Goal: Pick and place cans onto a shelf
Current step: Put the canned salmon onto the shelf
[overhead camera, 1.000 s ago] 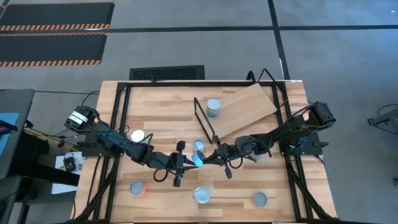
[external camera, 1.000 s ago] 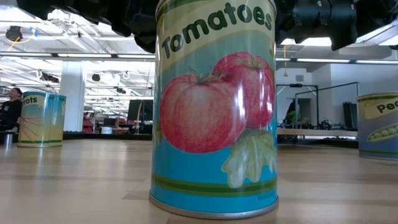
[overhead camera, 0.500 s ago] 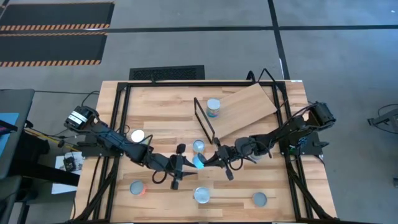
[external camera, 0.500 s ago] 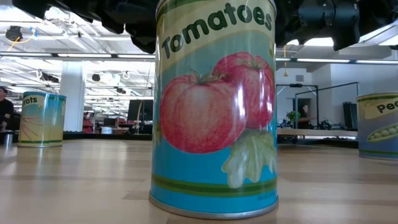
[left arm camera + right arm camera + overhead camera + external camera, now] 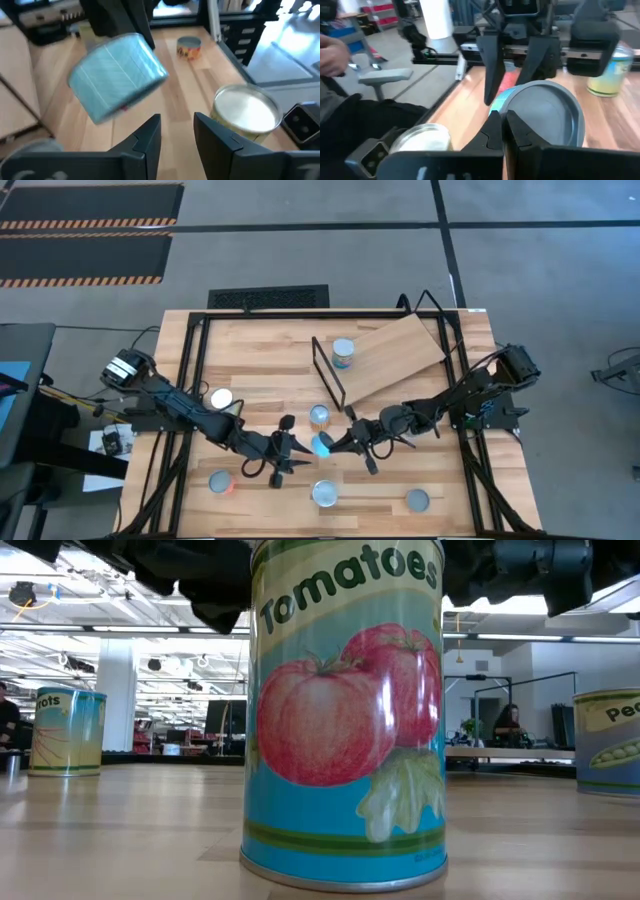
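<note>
Low view, nearest can [image 5: 345,710]: label reads "Tomatoes" above a tomato pic. Can at far left [image 5: 66,731]: only "ots" legible, start of word cut off. Can at right edge [image 5: 609,743]: pea pic w/ partial lettering, "Pe" legible. No other legible text.

The bench [image 5: 250,360] is made of light wood planks and has a black frame [image 5: 190,380] around it. It stands on a grey floor [image 5: 300,250]. Far left on the floor lie dark mats with orange-striped edges [image 5: 85,230]. A person [image 5: 508,725] sits far away in the room.
</note>
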